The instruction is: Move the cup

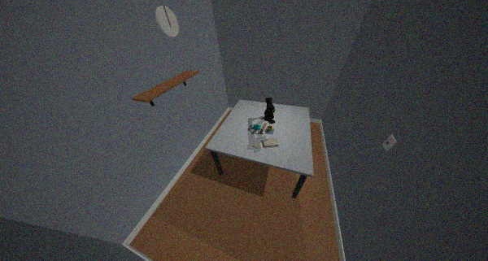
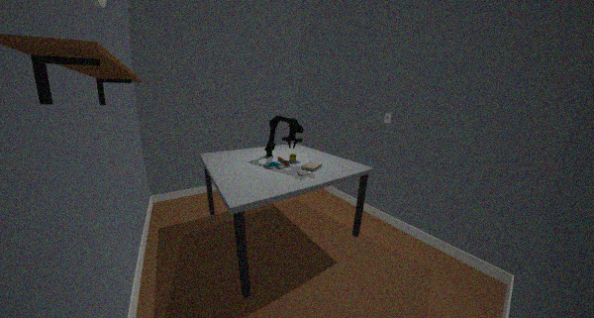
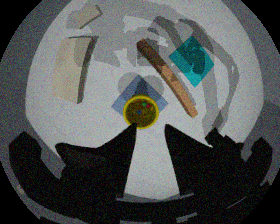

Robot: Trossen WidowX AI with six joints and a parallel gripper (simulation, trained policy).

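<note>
A yellow cup (image 1: pixel 269 129) (image 2: pixel 293 158) (image 3: pixel 141 116) stands upright on the blue pad (image 3: pixel 161 104). A few small coloured specks, red, green and blue, show inside it in the wrist view. The teal pad (image 1: pixel 255 127) (image 2: pixel 272 164) (image 3: pixel 189 64) lies on the other side of a wooden bar, with shadow across part of it and nothing standing on it. My gripper (image 2: pixel 292 147) (image 3: pixel 150 126) is partly open and empty. It hangs above the cup, pointing down, with clear air between fingertips and rim in the exterior view.
The brown wooden bar (image 1: pixel 263 128) (image 2: pixel 283 161) (image 3: pixel 167 76) lies between the two pads. A beige block (image 1: pixel 271 142) (image 2: pixel 312 166) (image 3: pixel 67 70) lies on the cup's other side. A smaller flat beige piece (image 2: pixel 303 173) (image 3: pixel 89 18) lies beyond that block. The arm's shadow falls across the table.
</note>
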